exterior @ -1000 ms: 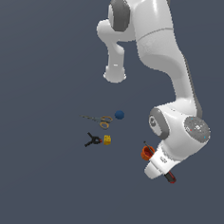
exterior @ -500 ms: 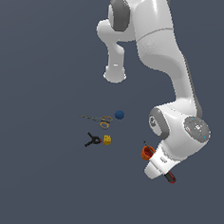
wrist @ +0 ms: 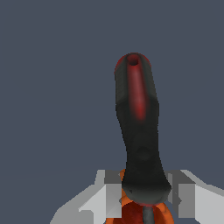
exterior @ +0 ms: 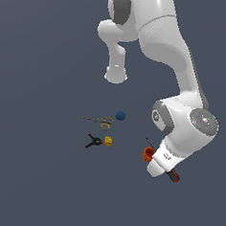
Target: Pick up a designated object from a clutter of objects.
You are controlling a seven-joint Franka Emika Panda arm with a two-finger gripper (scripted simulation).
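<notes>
Straddling the screwdriver (wrist: 139,144), your gripper (wrist: 142,194) is keeping both fingers (wrist: 112,194) closed against its black handle, gripping it. You're seeing it held up just over the orange cup (exterior: 148,154), well apart from the scissors (exterior: 103,120).

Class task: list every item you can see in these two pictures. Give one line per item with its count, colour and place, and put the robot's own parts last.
screwdriver: 1, black handle with red tip, thin dark shaft; between the fingers, under the arm's end.
orange cup: 1, orange; under the screwdriver shaft, next to the hand.
blue ball: 1, blue; towards the exterior view's left of the arm.
scissors: 1, yellow handles, thin blades; beside the ball.
clamp: 1, black; below the scissors in the exterior view.
yellow block: 1, yellow; beside the clamp.
floor: 1, dark grey-blue; under everything.
arm: 1, white and grey.
hand: 1, grey fingers either side of the handle.
</notes>
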